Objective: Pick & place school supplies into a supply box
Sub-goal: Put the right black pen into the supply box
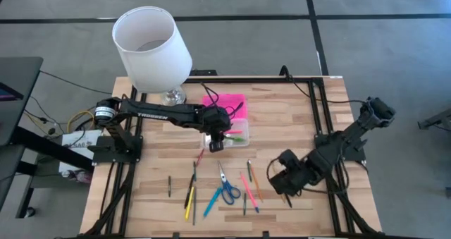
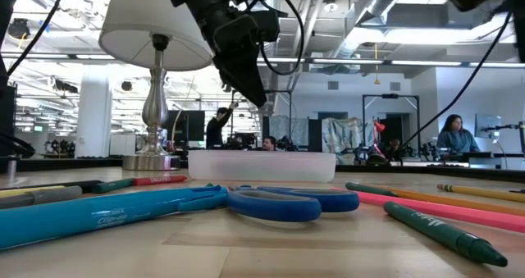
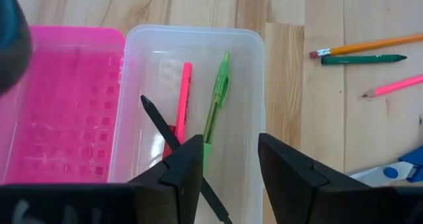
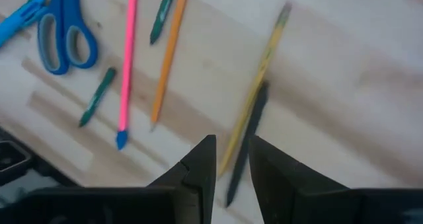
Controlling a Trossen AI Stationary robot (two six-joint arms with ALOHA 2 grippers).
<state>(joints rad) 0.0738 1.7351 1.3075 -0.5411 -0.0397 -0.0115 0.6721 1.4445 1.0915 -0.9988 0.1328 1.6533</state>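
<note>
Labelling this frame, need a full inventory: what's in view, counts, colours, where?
supply box: one, clear, mid-table, open; holds a pink pen, a green pen and a black pen
lid: one, pink, lying open beside the box
scissors: one, blue handles, near edge of the table
loose pens and pencils: about ten, pink, orange, green, yellow, blue, dark, scattered along the near edge
lamp: one, white shade, far left corner
table: one, light wood
people: several, in the room behind
left gripper: open, above the box
right gripper: jaws slightly apart, empty, above two pencils
</note>
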